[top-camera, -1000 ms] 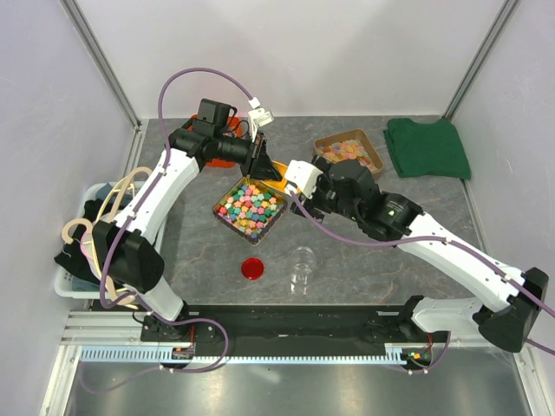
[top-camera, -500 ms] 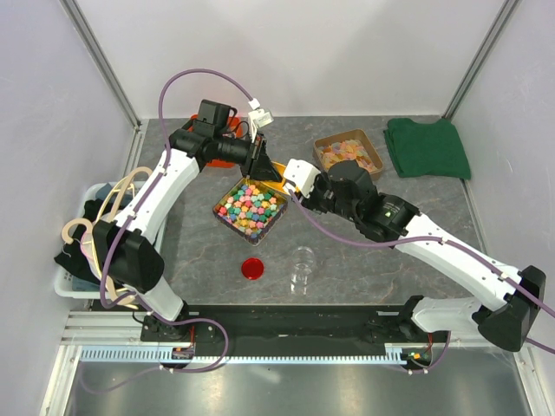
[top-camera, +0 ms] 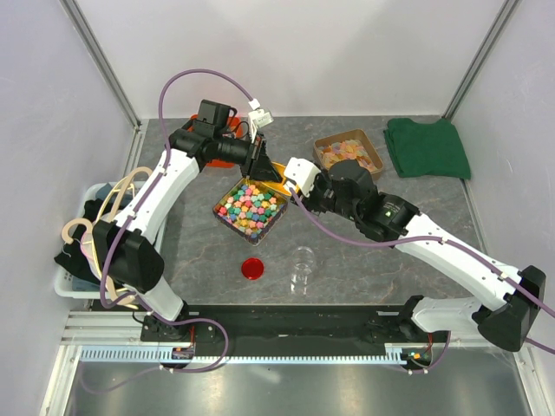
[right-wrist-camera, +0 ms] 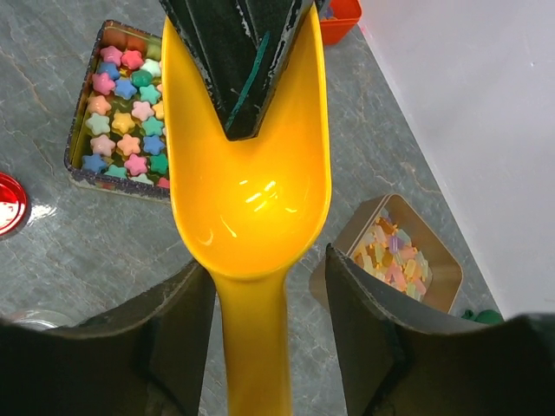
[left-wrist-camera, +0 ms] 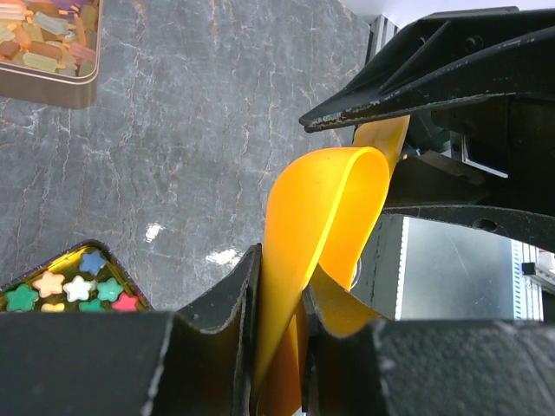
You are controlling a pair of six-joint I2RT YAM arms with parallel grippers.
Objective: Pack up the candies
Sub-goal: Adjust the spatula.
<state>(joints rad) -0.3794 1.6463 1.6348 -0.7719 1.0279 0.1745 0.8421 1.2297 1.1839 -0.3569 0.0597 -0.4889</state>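
Yellow scoop (right-wrist-camera: 247, 199) bridges both arms at the candies' (top-camera: 250, 206) far right, seemingly for handover: left gripper (left-wrist-camera: 284, 269) pinches its bowl, right gripper (right-wrist-camera: 264, 286) straddles the handle, grip uncertain.

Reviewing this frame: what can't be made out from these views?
Right wrist view: whether the right gripper is clamped on the handle of the yellow scoop; its fingers flank it, but contact is unclear.
Top view: the scoop, mostly covered by both wrists.
Orange-red tray: contents hidden by the left arm from above, cut off by the right wrist view's edge.
Left wrist view: star-shaped candies, mostly hidden behind the left gripper.
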